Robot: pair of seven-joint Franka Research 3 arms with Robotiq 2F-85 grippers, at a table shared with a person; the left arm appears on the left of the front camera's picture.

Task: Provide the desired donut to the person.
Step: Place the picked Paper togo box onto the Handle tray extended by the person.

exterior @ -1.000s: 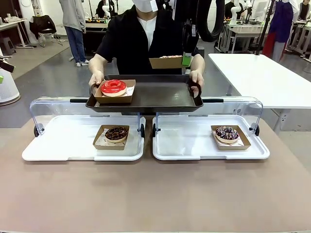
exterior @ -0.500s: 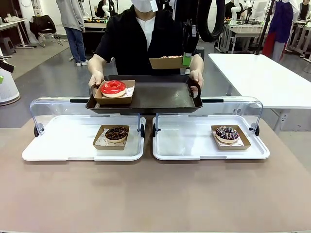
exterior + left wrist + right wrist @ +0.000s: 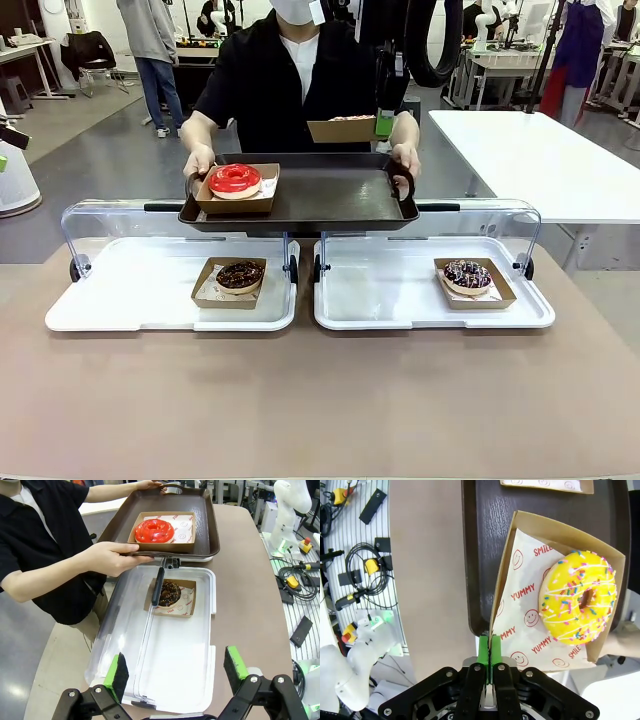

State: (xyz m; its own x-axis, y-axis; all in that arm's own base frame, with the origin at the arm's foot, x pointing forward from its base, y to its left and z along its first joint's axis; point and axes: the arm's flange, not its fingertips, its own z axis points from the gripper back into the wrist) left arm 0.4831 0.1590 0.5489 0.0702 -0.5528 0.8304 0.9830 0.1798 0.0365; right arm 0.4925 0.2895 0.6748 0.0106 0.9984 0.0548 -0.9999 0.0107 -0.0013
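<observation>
Right gripper (image 3: 490, 652) clamped tight on the edge of a cardboard box (image 3: 520, 535), green pads pressed together on the wall, with a yellow sprinkled donut (image 3: 579, 597) resting on printed paper inside, held over the dark tray (image 3: 480, 555). From the front, same box (image 3: 341, 129) up high beside the person (image 3: 290, 80), above the tray's (image 3: 330, 195) far right edge. Left gripper (image 3: 176, 672) spread wide and holding nothing, hanging over the near end of a white tray (image 3: 175, 655) with its clear lid swung open. Dark tray gripped at both handles by the person's hands (image 3: 198, 160), raised above the two white trays. Red donut (image 3: 234, 180) in its box at the dark tray's left end. Chocolate donut (image 3: 239, 275) boxed on the left white tray; dark sprinkled donut (image 3: 467, 274) boxed on the right white tray (image 3: 400, 300).
</observation>
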